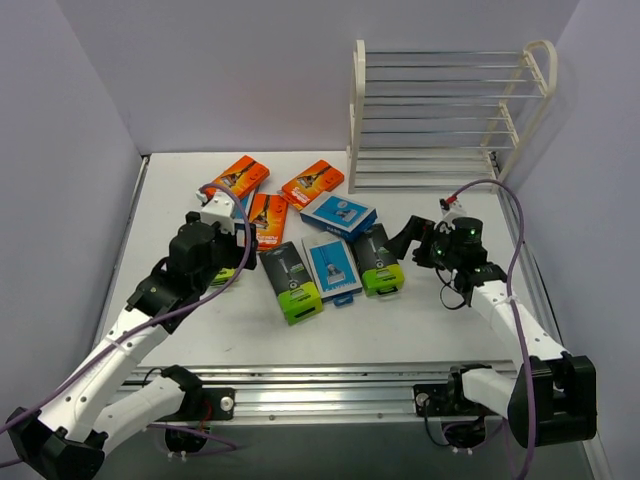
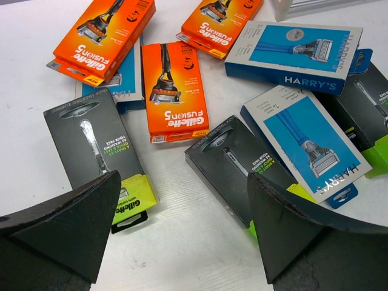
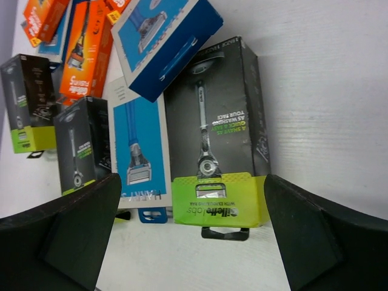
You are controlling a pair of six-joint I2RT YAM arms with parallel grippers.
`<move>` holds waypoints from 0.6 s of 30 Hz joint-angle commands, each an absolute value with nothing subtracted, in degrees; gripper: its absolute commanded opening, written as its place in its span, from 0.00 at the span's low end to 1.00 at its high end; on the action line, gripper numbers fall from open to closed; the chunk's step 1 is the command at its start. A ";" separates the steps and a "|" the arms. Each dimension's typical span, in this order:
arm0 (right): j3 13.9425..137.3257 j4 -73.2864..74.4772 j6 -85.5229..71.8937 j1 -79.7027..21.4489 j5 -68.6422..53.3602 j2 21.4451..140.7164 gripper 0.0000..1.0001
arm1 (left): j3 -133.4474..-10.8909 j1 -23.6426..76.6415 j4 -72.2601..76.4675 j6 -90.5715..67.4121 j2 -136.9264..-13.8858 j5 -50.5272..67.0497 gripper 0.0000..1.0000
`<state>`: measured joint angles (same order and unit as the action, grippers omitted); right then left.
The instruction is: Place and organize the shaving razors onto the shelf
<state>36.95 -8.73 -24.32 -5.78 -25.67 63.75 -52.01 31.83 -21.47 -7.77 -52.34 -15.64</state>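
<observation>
Left claw [image 2: 183, 177], right claw [image 3: 193, 177] agape over razor packs [image 1: 331, 266]; shelf [image 1: 357, 110] beyond

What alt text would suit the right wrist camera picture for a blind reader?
A black razor pack with a lime-green end lies flat on a white table, framed between the two fingers of the open right claw. Blue-and-white packs, orange packs and more black packs crowd the left.

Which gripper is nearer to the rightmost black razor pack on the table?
Right. The right gripper is close beside that black pack, jaws open toward its lime end. The left gripper is across the pile, by the leftmost black pack.
</observation>
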 commanded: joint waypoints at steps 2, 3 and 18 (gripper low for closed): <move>33.94 -15.37 -29.69 -6.24 -31.11 63.81 1.00 | -54.32 31.99 -20.22 -8.17 -50.19 -16.96 0.94; 33.23 -17.99 -31.10 -6.33 -31.37 63.98 1.00 | -54.32 31.99 -20.21 -8.26 -50.01 -17.14 0.94; 32.08 -36.12 -50.70 -10.28 -25.23 74.35 0.91 | -54.40 32.69 -20.56 -8.09 -49.66 -16.88 0.94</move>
